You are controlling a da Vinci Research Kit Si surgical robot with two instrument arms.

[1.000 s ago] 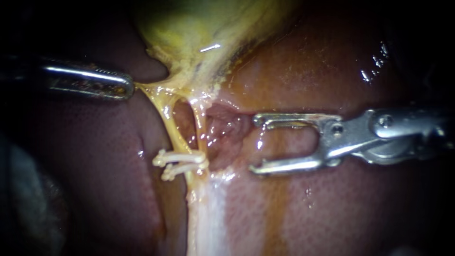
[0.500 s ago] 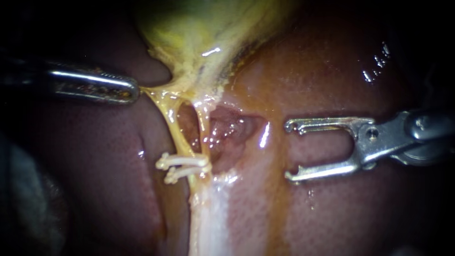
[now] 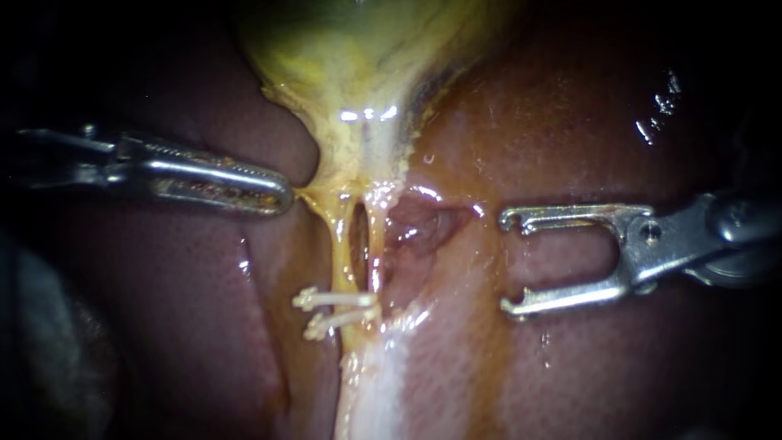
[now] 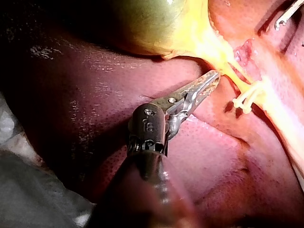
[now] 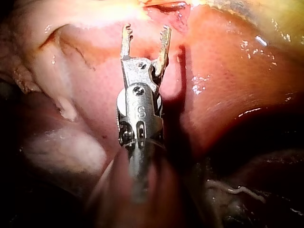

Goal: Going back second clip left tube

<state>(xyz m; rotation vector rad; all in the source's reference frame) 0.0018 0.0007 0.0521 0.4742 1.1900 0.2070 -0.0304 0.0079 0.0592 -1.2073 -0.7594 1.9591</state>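
Your left instrument comes in over the dark red liver. Its hand is closed tight on a strand of yellow tissue at the foot of the yellow-green gallbladder. Below that, two thin yellow tubes run down side by side. The left tube carries two small whitish clips, one just under the other, low down where the tubes draw together. Your right instrument lies well apart from them, over the liver. Its hand is wide open, with both hooked jaws bare and nothing between them.
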